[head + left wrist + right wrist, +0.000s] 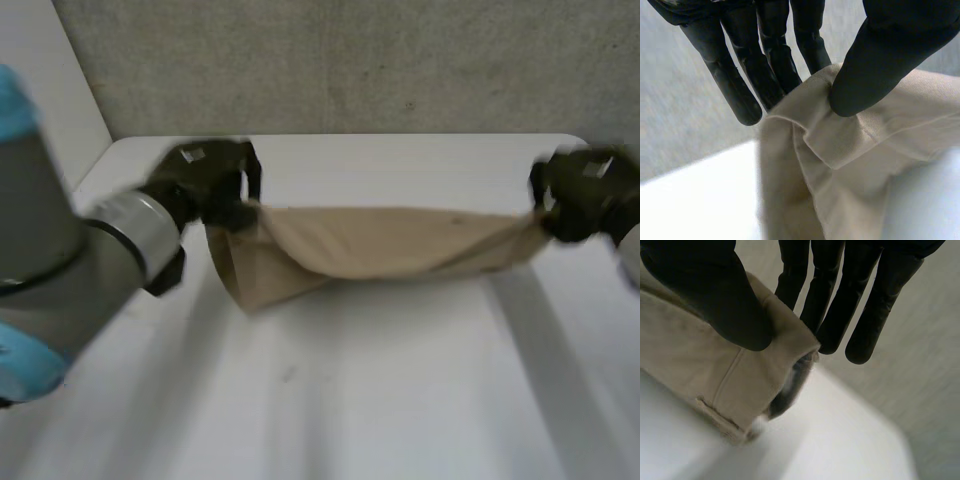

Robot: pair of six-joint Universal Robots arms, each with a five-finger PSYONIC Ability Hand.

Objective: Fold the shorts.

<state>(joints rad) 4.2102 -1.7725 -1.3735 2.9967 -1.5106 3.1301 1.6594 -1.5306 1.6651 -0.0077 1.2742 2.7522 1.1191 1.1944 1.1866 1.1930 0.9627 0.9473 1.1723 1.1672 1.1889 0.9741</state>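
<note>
Grey concrete wall (350,60) at the back, white bench (400,400) in front of it, as seen in the head view; above the bench, tan shorts (380,245) stretched in a long band from left hand (205,180) to right hand (585,195); taut along the upper edge, sagging in a deeper pouch near the left hand; cannot tell whether that pouch touches the bench; left arm (60,260) large in the near corner, apart from the cloth.

Next, the left wrist view: fingers (770,75) straight and close together behind a folded edge of the shorts, thumb (875,70) pressed on the front of it; cloth pinched between the two near the fingertips; below the pinch, loose folds hanging toward the bench, with a stitched hem just under the thumb.

Last, the right wrist view: much the same hold at the other end; straight fingers (840,305) side by side behind a stitched corner of the shorts, thumb (725,300) clamped over its front; corner bunched and nipped between them, fingertips reaching past the cloth's edge; rest of the shorts trailing away beside the thumb, above the bench; dark opening in the bunched end just below the fingertips.
</note>
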